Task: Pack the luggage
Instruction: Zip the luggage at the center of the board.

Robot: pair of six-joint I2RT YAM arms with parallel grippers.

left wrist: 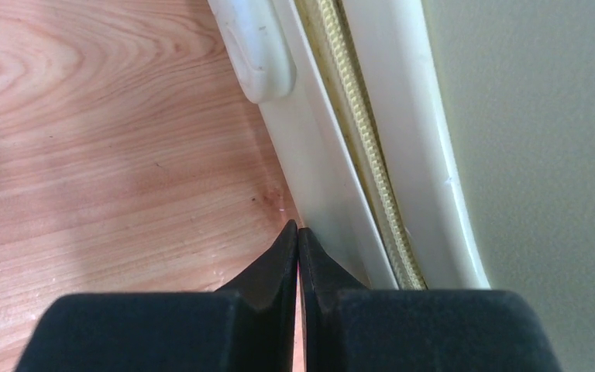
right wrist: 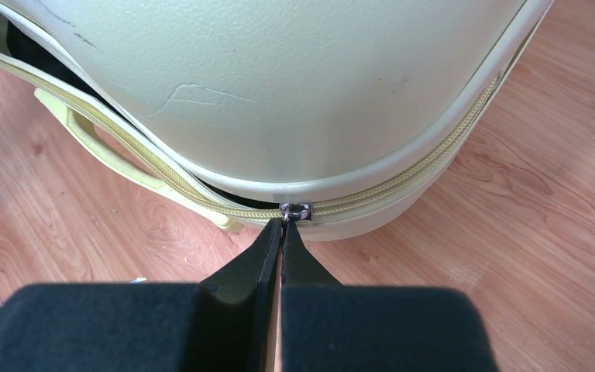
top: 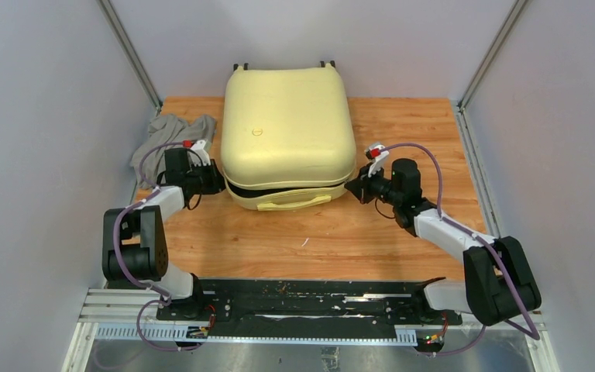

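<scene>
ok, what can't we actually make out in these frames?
Inside the pale-yellow hard-shell suitcase: top view, lid down, only a dark front gap shows.
Small metal zipper slider: right wrist view, shut right jaws meet it; pull tab and any grip hidden behind their tips.
Crumpled grey cloth: top view, left arm overlaps its near part.
Left jaws touching the shell: left wrist view, unclear.

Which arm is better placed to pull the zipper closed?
Right. The right fingers are shut at the metal zipper slider of the pale-yellow hard-shell suitcase, beside the gaping seam. The left fingers sit at its side, no slider visible.
</scene>
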